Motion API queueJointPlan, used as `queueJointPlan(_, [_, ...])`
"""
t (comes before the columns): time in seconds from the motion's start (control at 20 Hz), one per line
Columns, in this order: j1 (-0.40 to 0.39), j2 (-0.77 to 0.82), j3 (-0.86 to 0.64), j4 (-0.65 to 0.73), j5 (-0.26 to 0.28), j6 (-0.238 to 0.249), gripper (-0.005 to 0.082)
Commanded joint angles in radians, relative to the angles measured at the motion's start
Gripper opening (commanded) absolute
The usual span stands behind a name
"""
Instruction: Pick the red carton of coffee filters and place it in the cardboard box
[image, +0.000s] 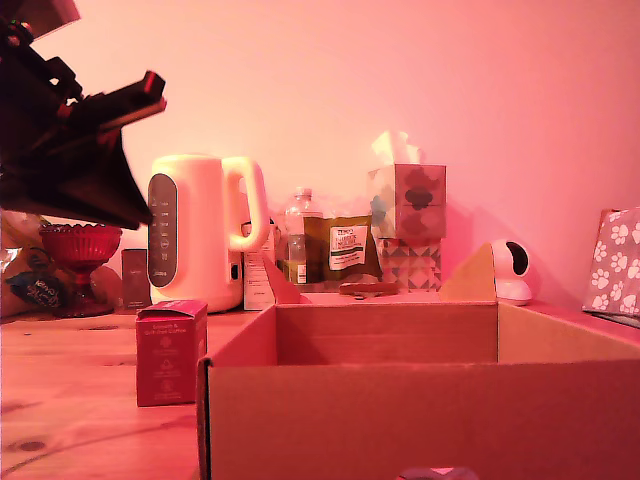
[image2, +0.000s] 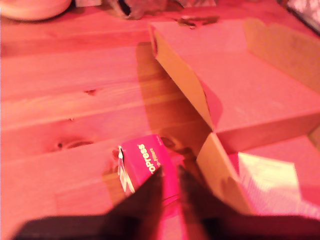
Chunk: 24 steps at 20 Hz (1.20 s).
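The red carton of coffee filters (image: 171, 351) stands upright on the wooden table, just off the exterior view's left side of the cardboard box (image: 420, 410). The box is wide, brown and open-topped, with raised flaps and a pale printed sheet of paper inside. My arm (image: 75, 150) hangs high at the exterior view's left, well above the carton. In the wrist view the carton (image2: 145, 167) lies beneath my gripper (image2: 170, 176), beside the box's corner flap (image2: 220, 175). The two dark fingers (image2: 150, 192) stand almost together with nothing between them.
Along the wall behind stand a white kettle (image: 200, 230), a red glass bowl (image: 80, 250), a small dark box (image: 135, 278), a bottle (image: 299, 235), a coffee bag (image: 345, 250), a tissue cube (image: 407, 200) and a small white camera (image: 512, 272). A paw-print box (image: 615, 265) sits far right.
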Motion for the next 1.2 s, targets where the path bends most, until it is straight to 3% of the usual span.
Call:
queueJointPlan(0.0, [-0.003, 0.016, -0.009, 0.02, 0.001, -0.012, 0.0513])
queueJointPlan(0.05, [-0.003, 0.022, -0.008, 0.034, 0.002, -0.018, 0.0587])
queueJointPlan(0.1, [-0.004, 0.026, -0.008, 0.04, 0.002, -0.018, 0.0608])
queueJointPlan(0.6, [-0.01, 0.226, 0.132, -0.008, -0.037, -0.056, 0.0608])
queueJointPlan(1.0, [-0.008, 0.431, 0.262, -0.114, -0.097, -0.05, 0.0609])
queueJointPlan(1.15, [-0.006, 0.488, 0.272, -0.107, -0.088, -0.048, 0.0609])
